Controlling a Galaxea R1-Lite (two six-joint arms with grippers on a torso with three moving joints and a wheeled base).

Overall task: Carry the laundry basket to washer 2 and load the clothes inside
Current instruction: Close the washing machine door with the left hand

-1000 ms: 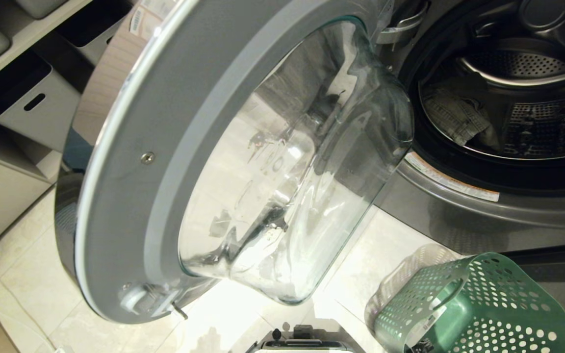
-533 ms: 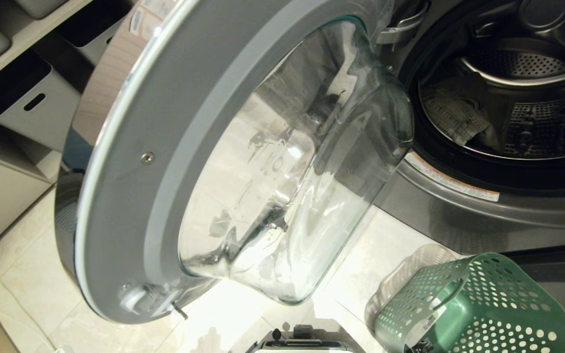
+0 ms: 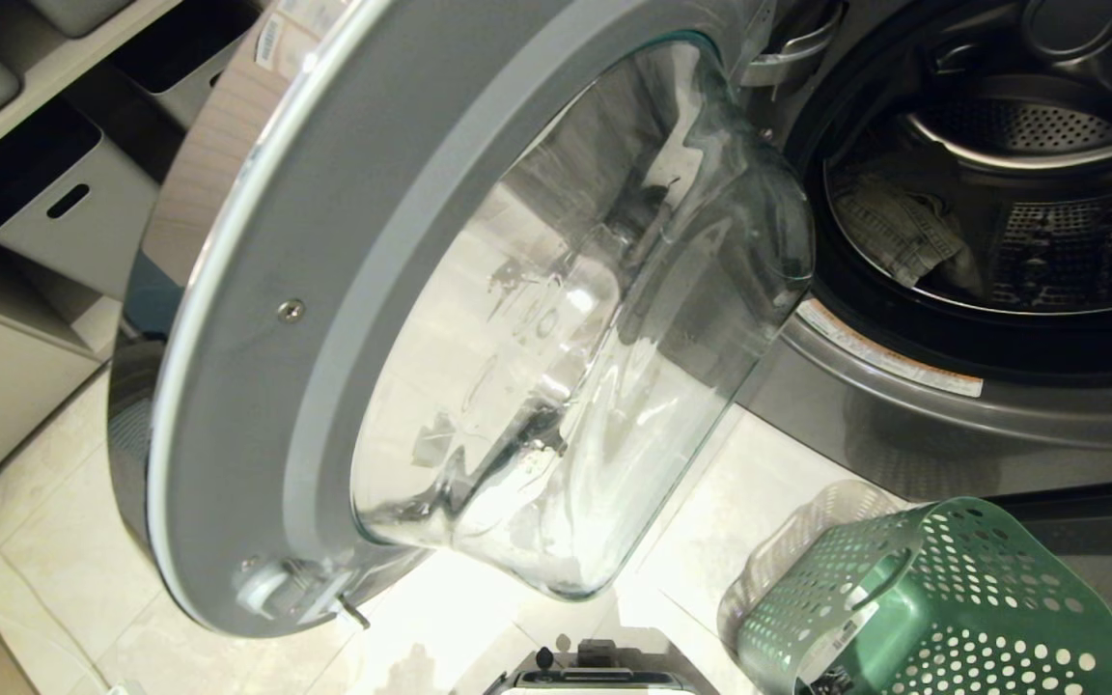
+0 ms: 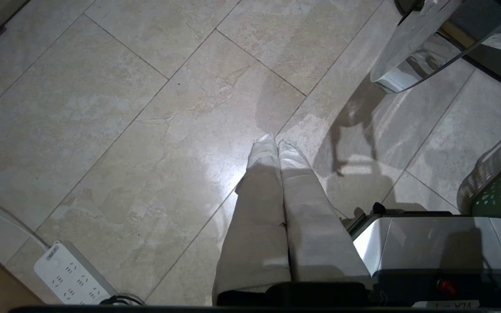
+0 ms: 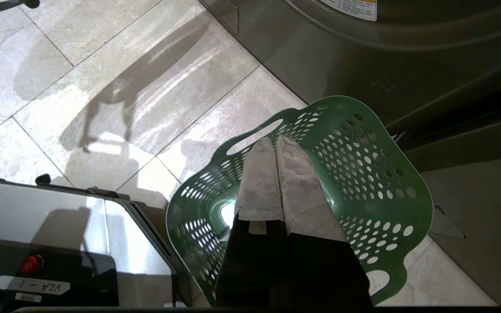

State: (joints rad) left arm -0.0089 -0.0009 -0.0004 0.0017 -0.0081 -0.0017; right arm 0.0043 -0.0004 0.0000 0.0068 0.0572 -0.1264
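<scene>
The washer [image 3: 942,425] stands ahead on the right with its round glass door [image 3: 479,319] swung wide open to the left; no numeral label shows. The clothes [image 3: 899,236], grey-green fabric, lie inside the drum at its left. The green laundry basket [image 3: 942,608] stands on the floor in front of the washer at lower right, and nothing shows inside it [image 5: 363,174]. My right gripper [image 5: 275,140] hangs shut above the basket's opening, holding nothing. My left gripper [image 4: 276,140] hangs shut over bare floor tiles, also with nothing in it.
Grey storage bins [image 3: 54,203] sit in a shelf unit at the left. A white power strip [image 4: 70,276] lies on the floor by my left side. My base [image 4: 433,243] shows low in both wrist views. The open door's lower rim [image 4: 411,65] overhangs the tiles.
</scene>
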